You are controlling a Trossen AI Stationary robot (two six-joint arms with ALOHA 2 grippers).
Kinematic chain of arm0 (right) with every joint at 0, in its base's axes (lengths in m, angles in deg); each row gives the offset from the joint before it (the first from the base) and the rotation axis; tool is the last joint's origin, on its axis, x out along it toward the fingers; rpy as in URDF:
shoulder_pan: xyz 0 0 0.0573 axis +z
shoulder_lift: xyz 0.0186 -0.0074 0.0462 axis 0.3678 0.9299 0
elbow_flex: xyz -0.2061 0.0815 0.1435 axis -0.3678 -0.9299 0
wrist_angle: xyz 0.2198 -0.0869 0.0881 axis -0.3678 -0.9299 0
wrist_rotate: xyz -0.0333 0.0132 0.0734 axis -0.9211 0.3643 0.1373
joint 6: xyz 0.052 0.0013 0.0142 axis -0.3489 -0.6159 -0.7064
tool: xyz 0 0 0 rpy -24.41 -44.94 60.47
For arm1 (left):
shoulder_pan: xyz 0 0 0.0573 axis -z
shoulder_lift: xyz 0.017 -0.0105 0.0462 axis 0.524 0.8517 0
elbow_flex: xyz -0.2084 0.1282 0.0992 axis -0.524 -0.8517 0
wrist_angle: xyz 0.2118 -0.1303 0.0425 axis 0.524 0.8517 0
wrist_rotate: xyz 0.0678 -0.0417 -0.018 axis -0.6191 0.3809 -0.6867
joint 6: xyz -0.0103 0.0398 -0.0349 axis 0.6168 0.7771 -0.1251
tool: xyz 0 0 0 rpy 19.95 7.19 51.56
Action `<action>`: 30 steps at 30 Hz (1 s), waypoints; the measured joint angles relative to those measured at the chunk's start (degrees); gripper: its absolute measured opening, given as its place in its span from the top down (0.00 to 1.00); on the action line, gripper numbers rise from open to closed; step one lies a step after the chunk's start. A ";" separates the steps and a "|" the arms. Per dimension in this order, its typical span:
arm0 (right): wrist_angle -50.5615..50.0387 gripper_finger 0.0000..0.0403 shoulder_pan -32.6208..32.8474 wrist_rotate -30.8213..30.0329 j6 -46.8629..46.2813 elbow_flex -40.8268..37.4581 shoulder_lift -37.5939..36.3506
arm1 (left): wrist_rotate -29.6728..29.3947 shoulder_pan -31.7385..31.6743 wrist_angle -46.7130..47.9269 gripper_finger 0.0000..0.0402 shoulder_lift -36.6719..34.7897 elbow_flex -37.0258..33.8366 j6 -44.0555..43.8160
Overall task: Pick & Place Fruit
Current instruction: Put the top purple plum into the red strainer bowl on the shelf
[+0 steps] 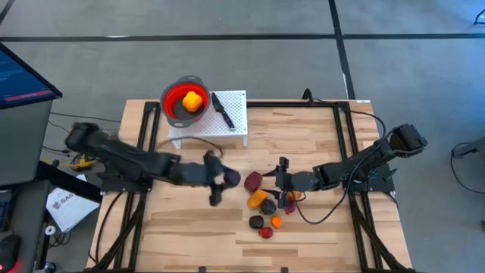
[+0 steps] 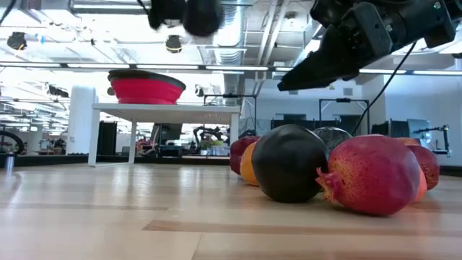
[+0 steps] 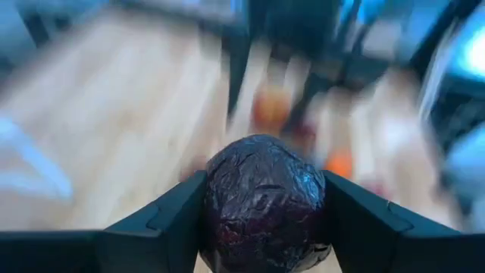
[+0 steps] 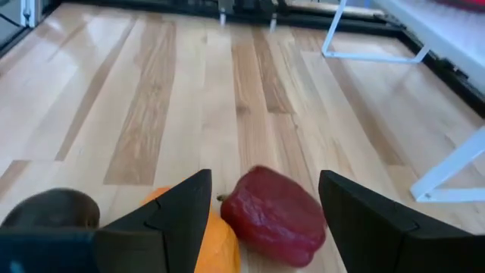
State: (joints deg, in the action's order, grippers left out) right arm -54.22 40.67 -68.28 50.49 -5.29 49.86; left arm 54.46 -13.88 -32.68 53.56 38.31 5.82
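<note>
Note that the left end effector [image 1: 227,180], gripping a dark purple fruit [image 3: 264,201] above mid-table, has the red bowl [image 1: 184,102] far and slightly left, while the open right end effector [image 1: 282,180] faces the dark red fruit [image 4: 274,215].

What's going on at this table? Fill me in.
Two robot arms are moving toy fruit into a red bowl on a small white stand. The left gripper grips a dark purple fruit, held above the table left of the pile. The right gripper is open, low over a dark red fruit at the pile's edge. A yellow fruit is already in the bowl; several fruits remain in the pile.
</note>
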 joint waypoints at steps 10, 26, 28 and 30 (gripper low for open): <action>4.50 0.41 -0.14 0.00 1.55 0.00 0.00 | -29.14 -6.94 3.97 0.44 -22.02 0.16 15.77; 5.04 0.41 -1.63 0.02 1.05 0.00 0.00 | -7.41 -43.84 32.84 0.43 -15.85 4.91 9.41; 5.04 0.41 -1.64 0.00 0.92 0.00 0.00 | -3.89 -46.46 34.06 0.43 -14.42 4.99 9.41; 5.02 0.41 -1.65 0.00 0.92 0.00 0.00 | -2.59 -48.52 35.54 0.43 -12.64 4.99 9.40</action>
State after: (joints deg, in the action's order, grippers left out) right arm -49.20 39.03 -68.28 51.40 -5.29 49.86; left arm 51.87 -62.40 2.86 40.92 43.30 15.22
